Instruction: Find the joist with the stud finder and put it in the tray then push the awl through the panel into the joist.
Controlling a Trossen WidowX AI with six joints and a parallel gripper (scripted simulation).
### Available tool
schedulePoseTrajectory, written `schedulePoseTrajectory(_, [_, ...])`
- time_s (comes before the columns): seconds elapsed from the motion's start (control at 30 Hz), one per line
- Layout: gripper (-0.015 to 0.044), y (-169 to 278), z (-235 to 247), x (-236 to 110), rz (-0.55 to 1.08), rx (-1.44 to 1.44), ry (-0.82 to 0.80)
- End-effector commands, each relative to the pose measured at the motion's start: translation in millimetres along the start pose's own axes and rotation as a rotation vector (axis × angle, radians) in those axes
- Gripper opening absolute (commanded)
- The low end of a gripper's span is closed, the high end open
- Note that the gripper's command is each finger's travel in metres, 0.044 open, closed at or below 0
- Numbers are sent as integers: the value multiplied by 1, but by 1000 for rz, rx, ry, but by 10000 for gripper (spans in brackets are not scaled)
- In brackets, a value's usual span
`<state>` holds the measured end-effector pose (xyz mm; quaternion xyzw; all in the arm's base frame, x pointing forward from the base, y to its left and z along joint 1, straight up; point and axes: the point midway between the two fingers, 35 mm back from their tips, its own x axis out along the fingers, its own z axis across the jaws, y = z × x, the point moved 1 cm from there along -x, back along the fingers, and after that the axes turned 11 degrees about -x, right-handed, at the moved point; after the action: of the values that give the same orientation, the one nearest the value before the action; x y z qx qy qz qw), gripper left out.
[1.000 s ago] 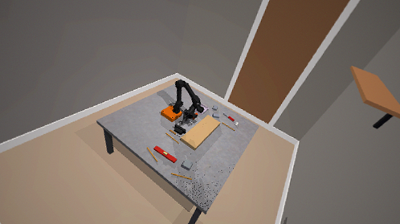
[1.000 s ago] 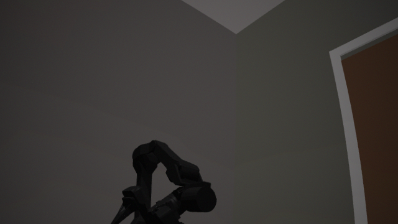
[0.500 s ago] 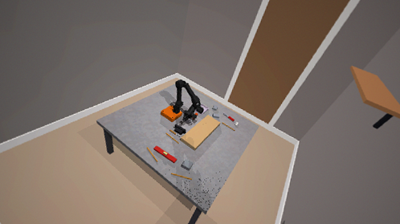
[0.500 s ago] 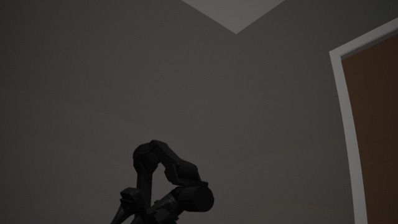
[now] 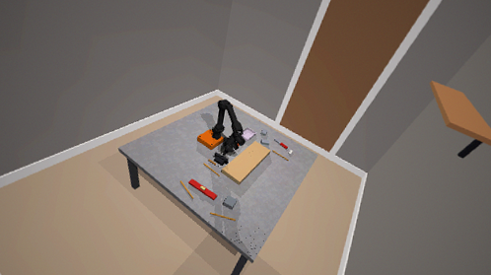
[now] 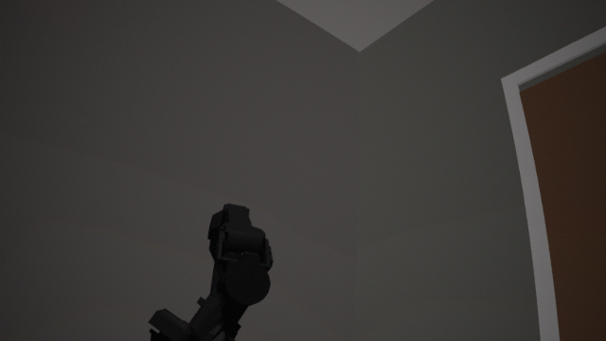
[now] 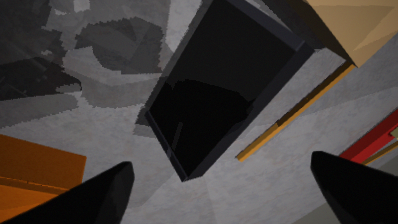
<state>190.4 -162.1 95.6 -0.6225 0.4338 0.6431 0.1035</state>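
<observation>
The floor panel (image 5: 246, 162) (image 7: 367, 25) is a pale wooden slab on the table. A black, shallow, open-topped box (image 5: 221, 158) (image 7: 227, 60), likely the tray, lies beside it; its dark inside hides whether anything is in it, apart from a faint thin line. My gripper (image 5: 227, 151) (image 7: 221, 162) is open and empty, its fingers wide apart in the wrist view, above the table near the box. A red-handled tool (image 5: 283, 145) with a thin shaft lies beyond the panel; I cannot tell if it is the awl. The stud finder cannot be made out for certain.
A lilac dish (image 5: 248, 134) lies behind the arm. A red level (image 5: 203, 189) (image 7: 372, 137), a grey block (image 5: 230, 202) and several thin orange sticks, one beside the black box (image 7: 295, 113), lie around. The orange base (image 5: 209, 139) (image 7: 42, 162) is close by.
</observation>
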Motion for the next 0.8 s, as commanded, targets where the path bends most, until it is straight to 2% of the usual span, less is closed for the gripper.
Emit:
schedulePoseTrajectory(0.0, [440,18,-20,28,-320,-544,-100])
schedulePoseTrajectory(0.33, [440,37,-41,46,-565,-948,59])
schedulePoseTrajectory(0.77, [440,37,-41,46,-570,-958,66])
